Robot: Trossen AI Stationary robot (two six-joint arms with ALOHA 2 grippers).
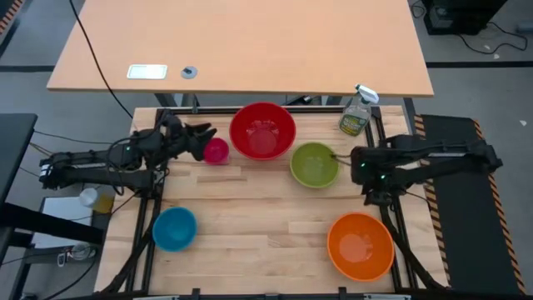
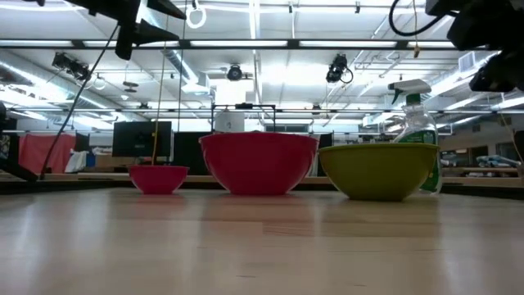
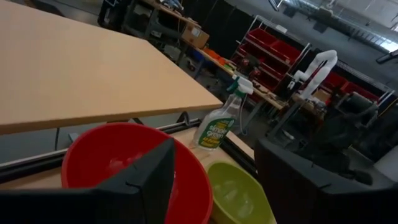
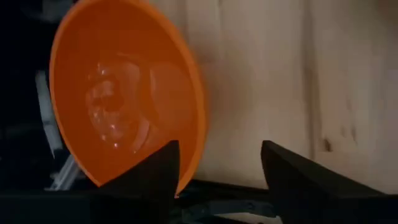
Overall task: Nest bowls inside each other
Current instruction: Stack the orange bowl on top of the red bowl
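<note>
Five bowls stand apart, each upright on its base on the wooden table: red (image 1: 262,131) at the far middle, small pink (image 1: 216,151) to its left, green (image 1: 314,164) to its right, blue (image 1: 174,228) near left, orange (image 1: 360,245) near right. My left gripper (image 1: 200,133) hovers open just left of the pink bowl, pointing level toward the red bowl (image 3: 118,162) and green bowl (image 3: 239,193). My right gripper (image 1: 364,171) hangs open right of the green bowl, tipped down toward the orange bowl (image 4: 124,93). Neither holds anything.
A clear spray bottle (image 1: 356,112) with a white trigger stands at the far right corner, behind the green bowl (image 2: 378,170). A larger light-wood table (image 1: 241,42) lies beyond the far edge. Bare wood lies in the table's middle between the bowls.
</note>
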